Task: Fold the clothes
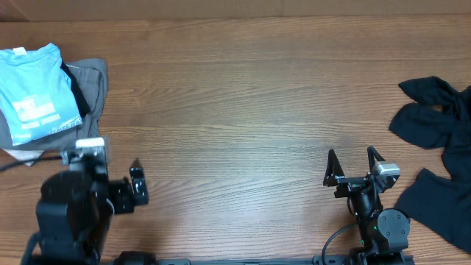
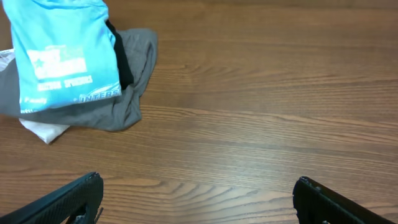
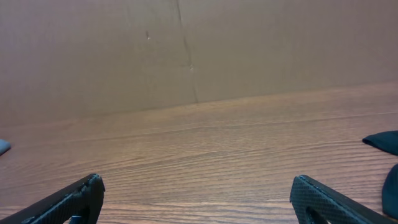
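Observation:
The clothes lie in two groups. At the far left a folded light blue T-shirt (image 1: pixel 35 88) (image 2: pixel 62 53) with printed lettering tops a stack over a grey garment (image 1: pixel 94 77) (image 2: pixel 134 81), a white one (image 1: pixel 22 154) (image 2: pixel 46 130) and a sliver of black. Crumpled black garments (image 1: pixel 436 118) (image 3: pixel 385 142) sprawl at the right edge. My left gripper (image 1: pixel 118 173) (image 2: pixel 199 180) hangs open over bare wood just in front of and to the right of the stack. Left of the black clothes, my right gripper (image 1: pixel 353 163) (image 3: pixel 198 180) stands open and holds nothing.
The wooden table (image 1: pixel 243 110) stretches between the two piles. A plain brown wall (image 3: pixel 186 50) rises behind its far edge. A second black piece (image 1: pixel 441 210) lies near the right arm's base.

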You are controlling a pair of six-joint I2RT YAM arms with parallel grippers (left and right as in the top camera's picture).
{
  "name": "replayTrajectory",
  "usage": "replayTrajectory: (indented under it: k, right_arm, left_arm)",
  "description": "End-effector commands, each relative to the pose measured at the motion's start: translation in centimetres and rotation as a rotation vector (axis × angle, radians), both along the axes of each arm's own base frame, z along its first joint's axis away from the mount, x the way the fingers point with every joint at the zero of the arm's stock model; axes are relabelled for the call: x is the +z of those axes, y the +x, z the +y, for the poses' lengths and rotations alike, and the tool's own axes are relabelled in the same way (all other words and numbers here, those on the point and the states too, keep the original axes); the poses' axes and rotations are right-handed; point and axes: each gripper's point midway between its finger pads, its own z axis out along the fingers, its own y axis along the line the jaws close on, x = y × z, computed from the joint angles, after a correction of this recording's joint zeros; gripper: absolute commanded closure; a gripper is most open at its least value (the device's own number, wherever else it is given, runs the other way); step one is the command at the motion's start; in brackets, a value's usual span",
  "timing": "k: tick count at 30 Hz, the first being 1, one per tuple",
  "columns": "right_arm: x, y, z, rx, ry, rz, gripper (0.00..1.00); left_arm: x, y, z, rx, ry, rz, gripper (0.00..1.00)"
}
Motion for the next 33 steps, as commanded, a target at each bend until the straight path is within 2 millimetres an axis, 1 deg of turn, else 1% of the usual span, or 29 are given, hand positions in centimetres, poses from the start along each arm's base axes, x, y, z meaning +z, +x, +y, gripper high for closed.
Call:
replayTrajectory:
  k: [1,4,8,10,14,17,19,21,26,30,33]
  right_arm:
    - [-0.1,0.0,0.0,0.002,-0.003,-0.007,0.00]
    - [-0.1,0.0,0.0,0.002,-0.003,-0.007,0.00]
    - [-0.1,0.0,0.0,0.002,-0.003,-0.007,0.00]
    - [-0.1,0.0,0.0,0.002,-0.003,-0.007,0.00]
    - [-0.1,0.0,0.0,0.002,-0.003,-0.007,0.00]
    - [-0.1,0.0,0.0,0.002,-0.003,-0.007,0.00]
    - [-0.1,0.0,0.0,0.002,-0.003,-0.007,0.00]
    - [-0.1,0.0,0.0,0.002,-0.003,-0.007,0.00]
    - [-0.1,0.0,0.0,0.002,-0.003,-0.007,0.00]
    - [-0.1,0.0,0.0,0.002,-0.003,-0.007,0.00]
    - [-0.1,0.0,0.0,0.002,-0.003,-0.007,0.00]
  left_arm:
    - [-1.2,-1.1,0.3,-0.003,0.020,-0.011,0.00]
    - [-3.7,-2.0,0.4,-0.003,0.023,0.011,0.00]
    - [-7.7,-3.1,0.5,-0.003,0.027,0.057,0.00]
    - [-8.7,-3.2,0.5,-0.003,0.026,0.046,0.00]
    - [-9.6,-2.9,0.4,-0.002,0.013,-0.001,0.00]
    - [-10.2,-1.5,0.2,-0.005,0.005,-0.079,0.00]
    - [-10.3,-0.2,-0.5,-0.060,0.018,-0.154,0.00]
    - [-10.2,1.4,-1.6,-0.148,0.049,-0.261,0.00]
    - [-10.2,3.9,-3.0,-0.222,0.062,-0.465,0.00]
    - [-10.2,5.1,-3.8,-0.263,0.065,-0.589,0.00]
    - [-10.3,5.5,-4.5,-0.307,0.072,-0.658,0.00]
